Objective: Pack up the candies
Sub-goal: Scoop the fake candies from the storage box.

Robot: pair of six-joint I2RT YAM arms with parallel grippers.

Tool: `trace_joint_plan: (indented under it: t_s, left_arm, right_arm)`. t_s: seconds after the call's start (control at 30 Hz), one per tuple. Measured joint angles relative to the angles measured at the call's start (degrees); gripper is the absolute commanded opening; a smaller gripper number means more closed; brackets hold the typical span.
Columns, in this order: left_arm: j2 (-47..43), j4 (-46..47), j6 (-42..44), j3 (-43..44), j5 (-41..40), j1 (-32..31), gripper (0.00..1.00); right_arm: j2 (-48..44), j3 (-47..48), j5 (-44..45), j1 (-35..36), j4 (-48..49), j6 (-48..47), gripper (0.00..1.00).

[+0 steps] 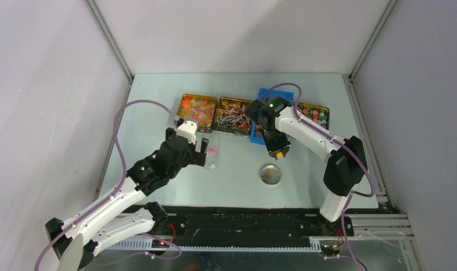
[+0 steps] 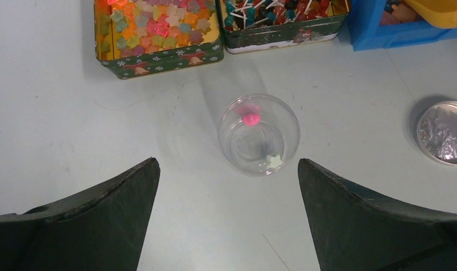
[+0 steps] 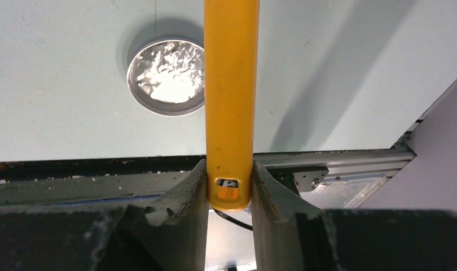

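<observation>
**Fig.** The right gripper (image 3: 229,169) clamps the handle of the yellow scoop (image 3: 231,84). The left gripper (image 2: 227,162) stands wide, just short of the clear jar (image 2: 259,135). The candies (image 2: 153,28) fill tins (image 2: 158,59) at the far side of the bench (image 2: 74,113), and two lie in the jar. Risk: a tilted scoop spills short of the jar's small mouth, or knocks the light jar over. No writing is legible; the tins bear bell prints.

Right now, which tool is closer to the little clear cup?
Left. The left tool hangs open right beside the clear cup. The right tool, gripping the yellow scoop, is farther off to its right, near the blue tray.
</observation>
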Motion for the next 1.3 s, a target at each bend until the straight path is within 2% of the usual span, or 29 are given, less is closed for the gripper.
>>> trace_joint_plan:
  t_s: [0.3,0.57,0.7,0.93,1.3]
  left_arm:
    - [0.1,0.0,0.0,0.0,0.0,0.0,1.00]
    - [0.1,0.0,0.0,0.0,0.0,0.0,1.00]
    - [0.1,0.0,0.0,0.0,0.0,0.0,1.00]
    - [0.1,0.0,0.1,0.0,0.0,0.0,1.00]
    - [0.1,0.0,0.2,0.0,0.0,0.0,1.00]
  right_arm:
    - [0.0,-4.4,2.0,-0.5,6.1,0.6,0.00]
    - [-4.0,-10.4,2.5,-1.0,12.5,1.0,0.00]
    - [-4.3,-8.9,0.8,-2.0,11.6,0.9,0.00]
    - [-4.5,-0.5,-1.2,-4.3,8.0,1.0,0.00]
    - [-3.4,0.0,-4.2,-6.5,6.1,1.2,0.00]
